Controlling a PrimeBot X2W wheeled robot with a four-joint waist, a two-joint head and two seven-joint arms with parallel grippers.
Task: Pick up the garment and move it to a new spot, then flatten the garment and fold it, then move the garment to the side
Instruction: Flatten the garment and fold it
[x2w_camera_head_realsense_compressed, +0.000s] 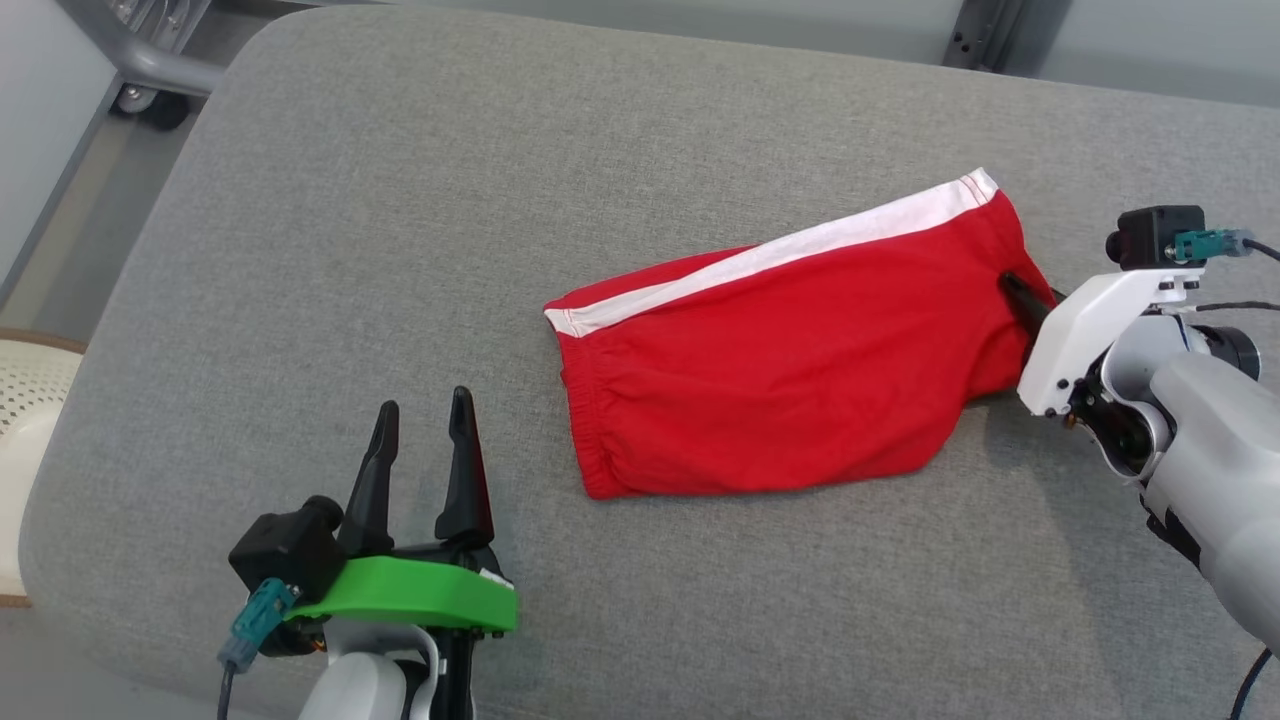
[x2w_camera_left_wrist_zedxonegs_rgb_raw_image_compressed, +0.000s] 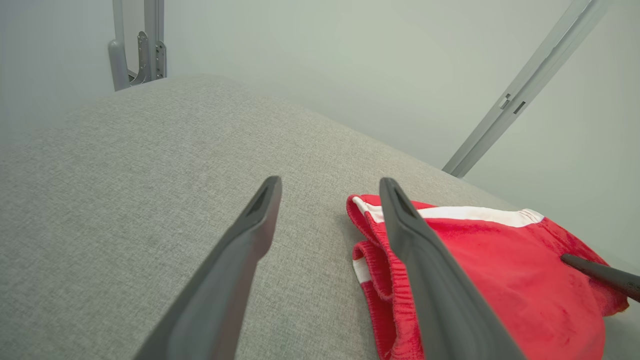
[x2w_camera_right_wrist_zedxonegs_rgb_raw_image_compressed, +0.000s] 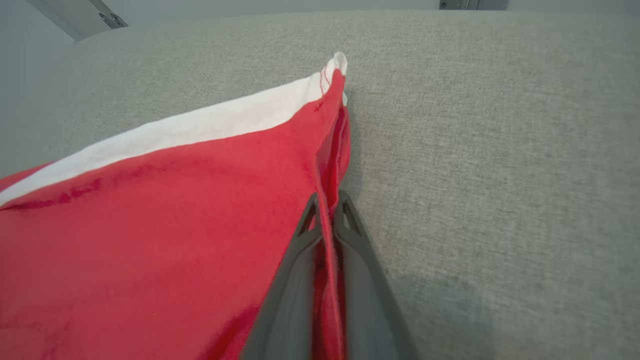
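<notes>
Right jaws, pressed together, pinch the right-hand edge of the red shorts (x2w_camera_head_realsense_compressed: 780, 370), which lie lengthwise across the grey cushion (x2w_camera_head_realsense_compressed: 400, 250) from that pinch toward my left jaws; those stand spread, near the waistband (x2w_camera_head_realsense_compressed: 582, 420) end but apart from it.

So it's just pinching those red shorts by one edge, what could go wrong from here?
1. The right gripper is shut on only a thin fold at the edge of the red shorts; that fold might slip out during a lift.
2. The left gripper stands open, apart from the waistband end, so lifted from one side the shorts would likely sag and crumple on the grey cushion.
</notes>
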